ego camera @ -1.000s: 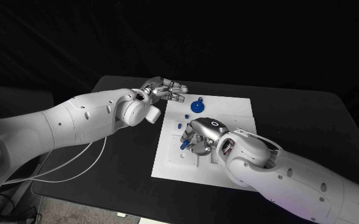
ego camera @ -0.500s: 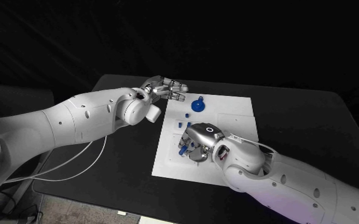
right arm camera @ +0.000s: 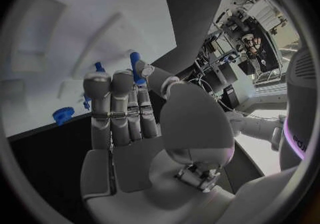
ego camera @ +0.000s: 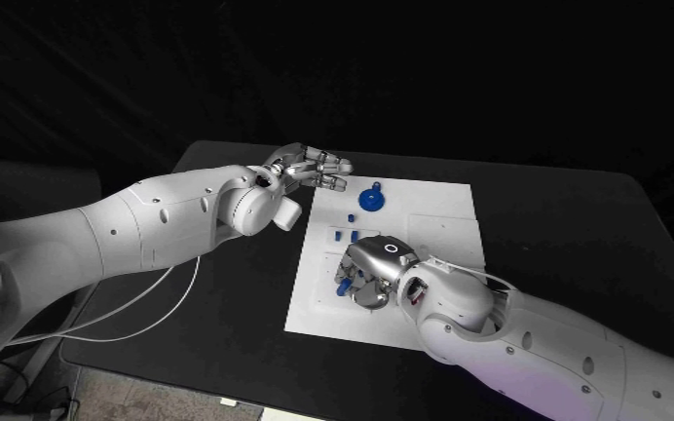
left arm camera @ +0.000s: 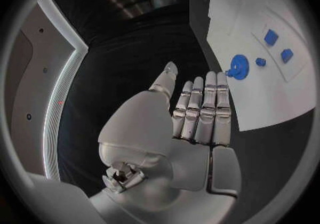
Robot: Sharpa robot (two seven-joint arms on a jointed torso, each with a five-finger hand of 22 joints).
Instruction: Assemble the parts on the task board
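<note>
The right hand (ego camera: pixel 368 273) sits low over the task board (ego camera: pixel 435 209), pinching a blue peg (right arm camera: pixel 136 67) between thumb and fingers; if the peg tilts there it could jam or knock the neighbouring small blue parts (ego camera: pixel 344 237). The left hand (ego camera: pixel 312 167) hovers released beyond the board's far corner, near the blue round part (ego camera: pixel 371 199) on the surface.

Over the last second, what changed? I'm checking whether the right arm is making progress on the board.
The right hand slid along the task board toward the robot and slightly toward its left, staying low over the small blue parts at its fingers. It holds a blue peg. The left hand stayed hovering at the board's far left corner, holding nothing, and the round blue part stayed put.
</note>
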